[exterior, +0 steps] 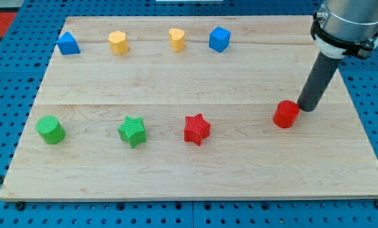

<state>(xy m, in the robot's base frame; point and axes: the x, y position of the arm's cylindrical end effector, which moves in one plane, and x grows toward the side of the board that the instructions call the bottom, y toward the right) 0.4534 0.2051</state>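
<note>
At view's right, on wooden tabletop (pixel 239 158): my tip (pixel 307 109) down, just beside red cylinder (pixel 285 114), at its upper right edge, seemingly touching. No jaws on this rod, so nothing spread or pinching. Same row toward view's left: red star (pixel 197 129), green star (pixel 132 131), green cylinder (pixel 50 129). Along view's top, well apart from tip: blue cube (pixel 219 39), two yellow blocks (pixel 176 39) (pixel 118 42), blue triangular block (pixel 68 44).
</note>
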